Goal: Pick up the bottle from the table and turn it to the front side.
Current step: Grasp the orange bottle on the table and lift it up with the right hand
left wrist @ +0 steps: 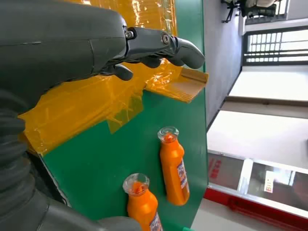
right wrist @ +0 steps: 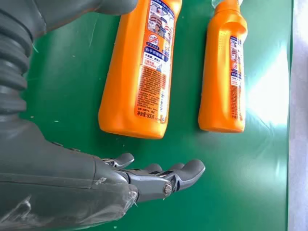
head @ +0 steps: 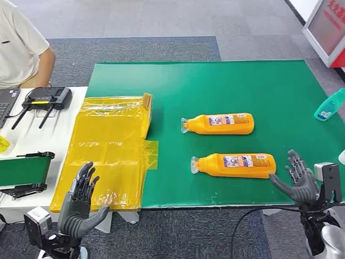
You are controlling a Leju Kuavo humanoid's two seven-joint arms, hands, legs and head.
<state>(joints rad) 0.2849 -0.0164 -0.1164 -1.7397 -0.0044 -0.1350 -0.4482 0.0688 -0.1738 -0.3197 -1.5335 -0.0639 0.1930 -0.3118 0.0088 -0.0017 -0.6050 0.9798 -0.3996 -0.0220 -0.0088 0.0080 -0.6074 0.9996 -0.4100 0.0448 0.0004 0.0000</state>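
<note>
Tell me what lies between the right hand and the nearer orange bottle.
Nothing: bare green mat separates the right hand from the nearer orange bottle. The head view shows this, and the right wrist view shows the same bare strip.

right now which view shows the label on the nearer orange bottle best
The right wrist view: the nearer orange bottle lies close, its label print sharp. The head view shows the whole bottle but a tiny label. The left wrist view shows mostly its cap end, cut off.
</note>
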